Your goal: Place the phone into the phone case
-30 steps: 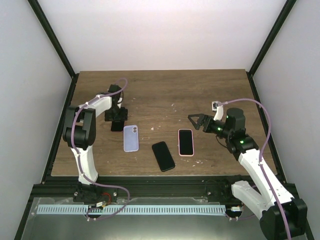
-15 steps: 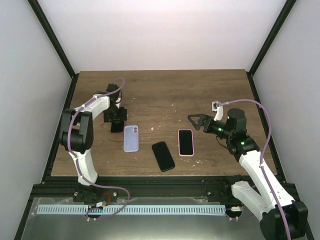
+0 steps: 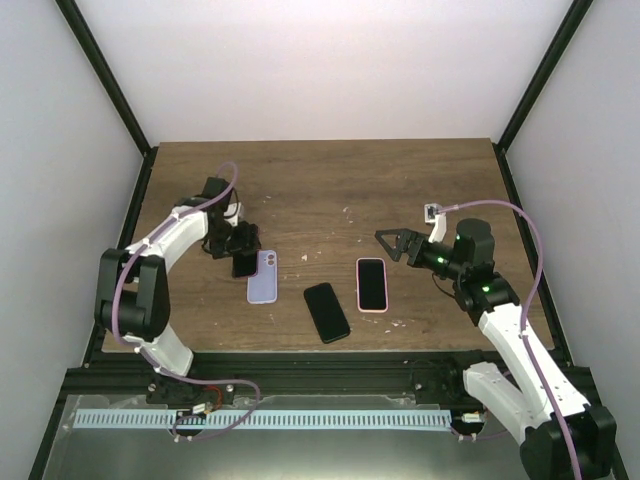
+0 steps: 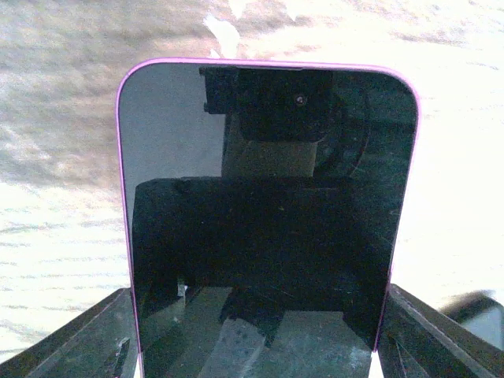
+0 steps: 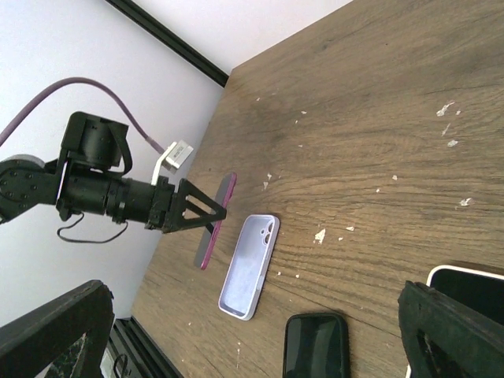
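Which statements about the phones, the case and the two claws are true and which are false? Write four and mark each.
1. The left claw grips a purple-edged phone. True.
2. That phone already sits in the lilac case. False: the claw holds it off the case.
3. The right claw is open and holds nothing. True.
4. The black phone lies on top of the pink-edged phone. False: they lie apart, side by side.
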You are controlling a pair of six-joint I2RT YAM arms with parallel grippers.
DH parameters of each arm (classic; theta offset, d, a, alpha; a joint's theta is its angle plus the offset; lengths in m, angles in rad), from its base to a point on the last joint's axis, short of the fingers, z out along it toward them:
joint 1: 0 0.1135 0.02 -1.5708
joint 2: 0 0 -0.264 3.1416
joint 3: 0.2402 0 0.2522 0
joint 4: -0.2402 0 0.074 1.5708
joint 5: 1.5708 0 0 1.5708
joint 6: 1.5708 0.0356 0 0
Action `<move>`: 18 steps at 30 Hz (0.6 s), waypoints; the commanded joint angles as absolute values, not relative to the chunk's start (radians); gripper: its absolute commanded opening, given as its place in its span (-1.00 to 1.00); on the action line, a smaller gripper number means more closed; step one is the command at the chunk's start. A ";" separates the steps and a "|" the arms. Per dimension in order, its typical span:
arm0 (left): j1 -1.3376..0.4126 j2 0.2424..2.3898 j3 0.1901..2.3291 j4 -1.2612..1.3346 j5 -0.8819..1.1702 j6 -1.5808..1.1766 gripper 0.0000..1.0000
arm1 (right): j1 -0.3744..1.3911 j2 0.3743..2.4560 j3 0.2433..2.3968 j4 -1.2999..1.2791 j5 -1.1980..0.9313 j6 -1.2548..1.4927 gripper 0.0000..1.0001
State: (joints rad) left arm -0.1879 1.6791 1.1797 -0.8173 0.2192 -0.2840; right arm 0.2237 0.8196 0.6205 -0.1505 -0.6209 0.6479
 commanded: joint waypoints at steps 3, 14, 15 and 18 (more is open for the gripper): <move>-0.239 1.575 1.087 -0.742 0.367 -0.372 0.18 | 0.219 0.804 0.610 -0.120 -0.637 0.663 1.00; -0.285 1.571 0.978 -0.644 0.426 -0.448 0.15 | 0.219 0.808 0.606 -0.114 -0.638 0.670 1.00; -0.285 1.577 0.978 -0.640 0.428 -0.448 0.15 | 0.219 0.807 0.606 -0.114 -0.637 0.669 1.00; -0.285 1.589 0.977 -0.630 0.433 -0.449 0.15 | 0.219 0.807 0.605 -0.115 -0.636 0.671 1.00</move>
State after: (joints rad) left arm -0.2832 1.5742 0.9771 -0.6865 0.3973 -0.4328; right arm 0.2237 0.8177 0.6178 -0.1272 -0.6277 0.6678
